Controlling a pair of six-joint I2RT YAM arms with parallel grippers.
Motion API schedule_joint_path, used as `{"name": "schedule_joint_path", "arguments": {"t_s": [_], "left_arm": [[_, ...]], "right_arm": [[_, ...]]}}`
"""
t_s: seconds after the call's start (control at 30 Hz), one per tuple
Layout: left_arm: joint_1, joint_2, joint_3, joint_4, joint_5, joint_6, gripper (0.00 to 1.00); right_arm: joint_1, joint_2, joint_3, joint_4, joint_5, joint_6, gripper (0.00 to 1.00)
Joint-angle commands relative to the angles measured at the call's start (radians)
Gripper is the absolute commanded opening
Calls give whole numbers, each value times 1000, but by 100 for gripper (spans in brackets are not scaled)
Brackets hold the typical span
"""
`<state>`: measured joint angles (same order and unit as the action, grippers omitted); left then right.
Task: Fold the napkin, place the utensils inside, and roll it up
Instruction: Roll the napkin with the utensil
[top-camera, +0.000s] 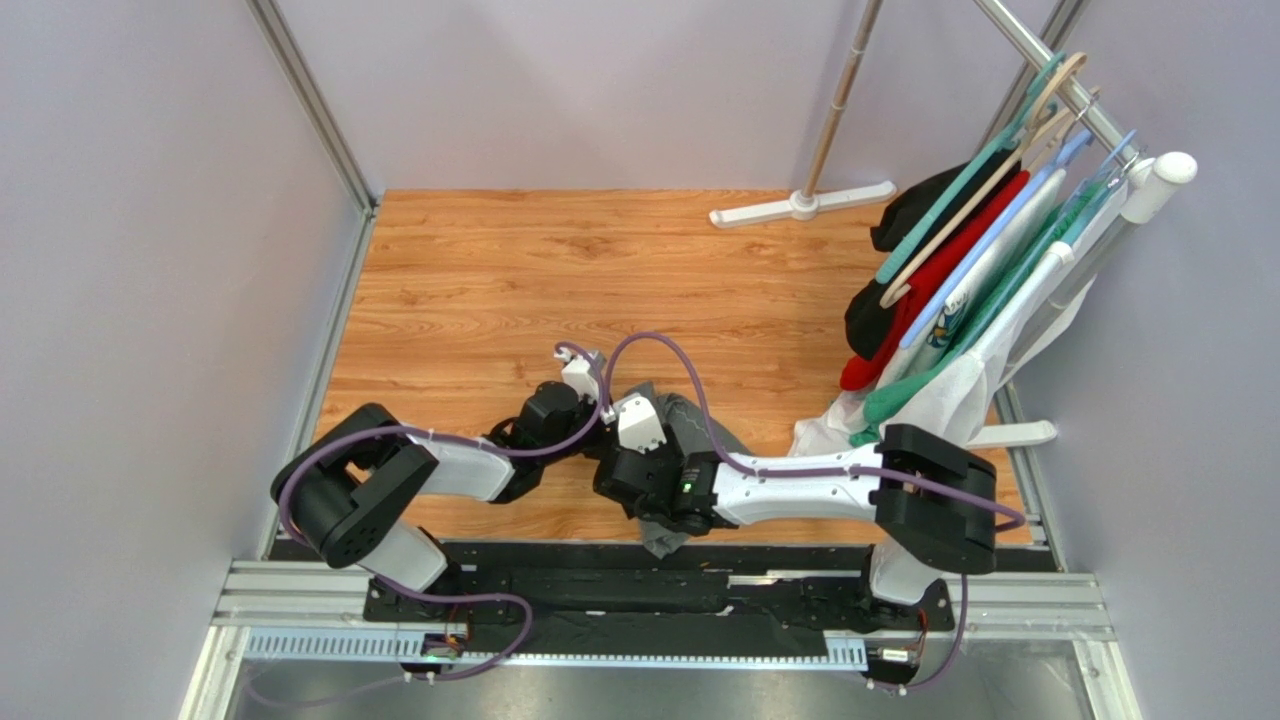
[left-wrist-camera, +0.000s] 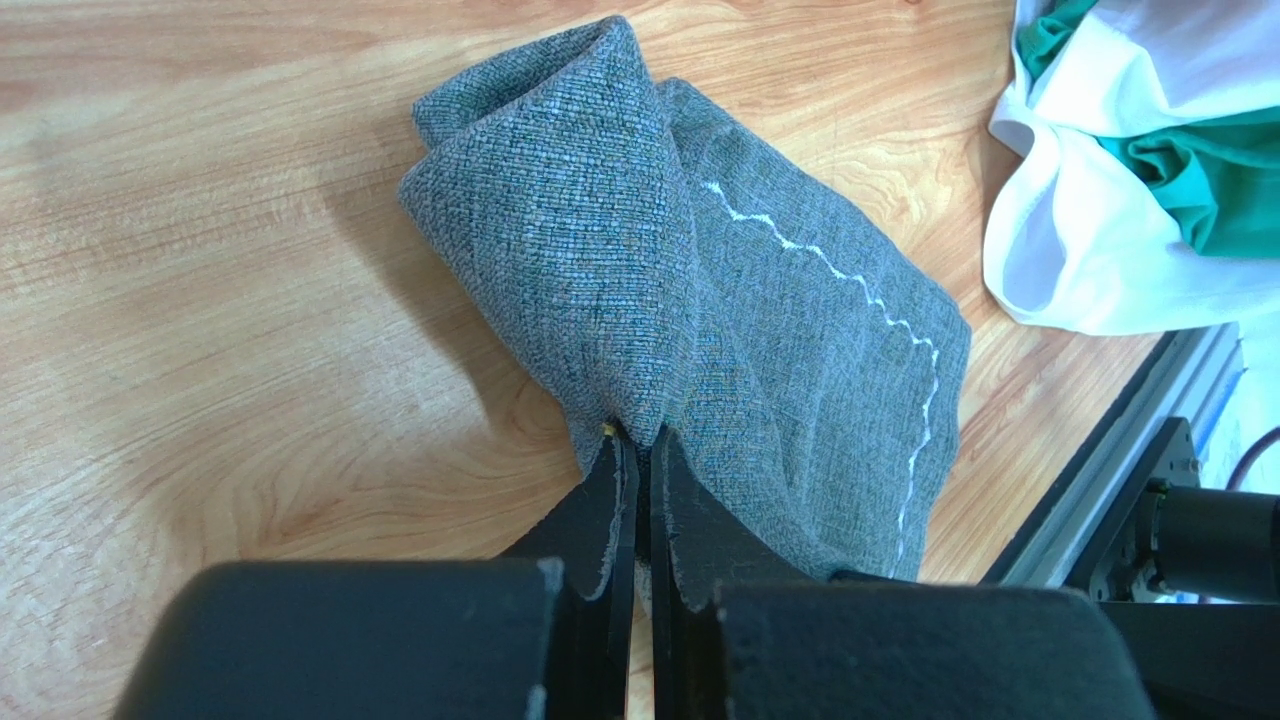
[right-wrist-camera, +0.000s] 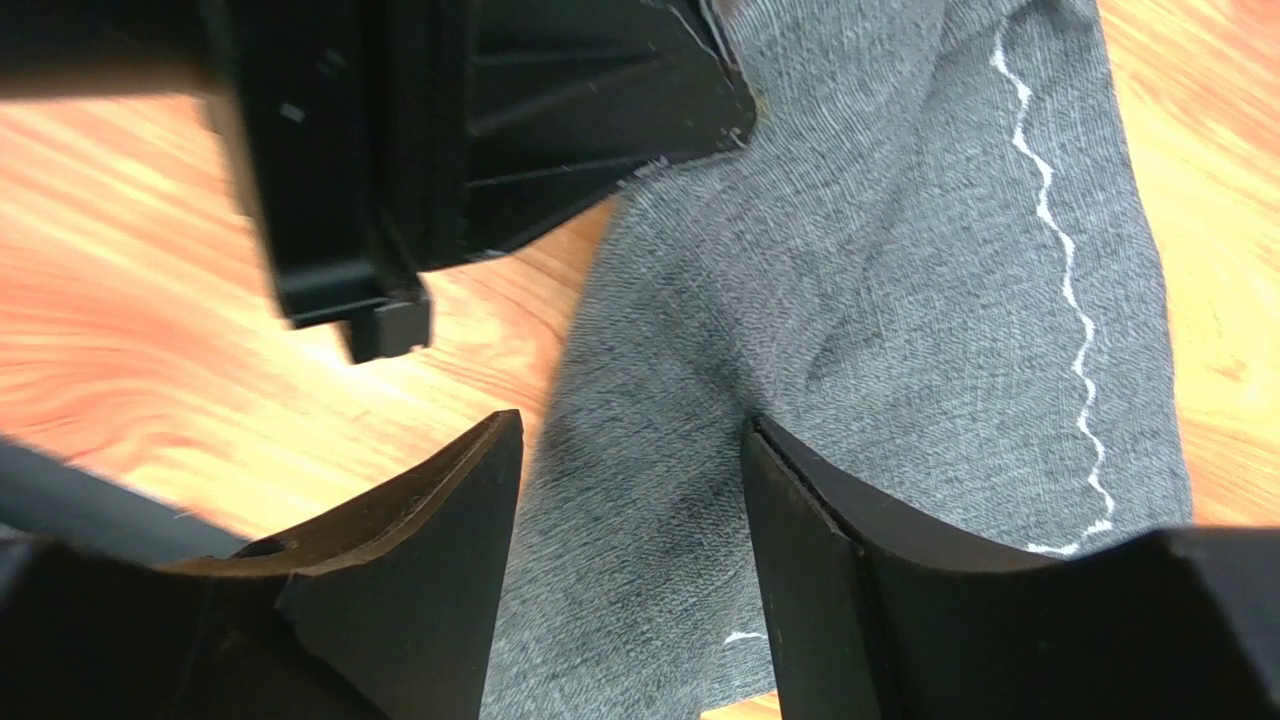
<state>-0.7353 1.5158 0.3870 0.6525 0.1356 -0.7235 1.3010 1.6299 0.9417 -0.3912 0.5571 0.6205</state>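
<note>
The dark grey napkin (left-wrist-camera: 751, 285) lies bunched and folded over on the wooden table, its pale stitched line running along one edge. My left gripper (left-wrist-camera: 634, 438) is shut on a pinched fold of it at its left edge. My right gripper (right-wrist-camera: 631, 450) is open, its two fingers standing either side of a ridge of the napkin (right-wrist-camera: 902, 270), close to the left gripper's fingers (right-wrist-camera: 601, 105). In the top view both grippers (top-camera: 609, 428) (top-camera: 643, 483) meet over the napkin (top-camera: 663, 536), which is mostly hidden under them. No utensils are in view.
A white cloth with green garments (left-wrist-camera: 1112, 210) lies just right of the napkin. A rack of hangers with red, black and green clothes (top-camera: 977, 255) stands at the right. A pole stand's base (top-camera: 804, 203) is at the back. The metal rail (left-wrist-camera: 1120, 458) runs along the near edge.
</note>
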Motion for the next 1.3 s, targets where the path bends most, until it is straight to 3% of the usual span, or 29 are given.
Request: {"name": "schedule_joint_path", "arguments": {"t_s": [0.0,0.2,0.3,0.37,0.43,0.67,0.7,0.77,1.03,1.27], "left_arm": [[-6,-11,32,-16,15,-10,0],[-4,-23,32,-11,19,-28,0],[-6,-32,29,-4,25,-45,0],[-4,-40,21,-4,18,-59,0],[-1,-57,16,-13,4,-74,9],[91,-176,-33,-73,22,-85,57],[100,-213,-36,-83,25,-79,69],[119,-273,-43,-112,25,-73,78],[125,-397,-75,-197,-10,-48,79],[134,-320,-119,-64,45,-92,79]], "right_arm": [[24,56,49,-61,73,16,59],[30,128,48,-49,49,45,54],[24,165,54,-48,32,54,37],[20,171,43,-29,21,55,15],[8,148,23,-5,1,48,0],[-109,-18,-184,302,-219,8,0],[-118,-24,-211,325,-244,5,0],[-150,-47,-259,420,-323,7,0],[-264,-117,-423,693,-523,100,0],[-313,-117,-535,900,-618,199,0]]}}
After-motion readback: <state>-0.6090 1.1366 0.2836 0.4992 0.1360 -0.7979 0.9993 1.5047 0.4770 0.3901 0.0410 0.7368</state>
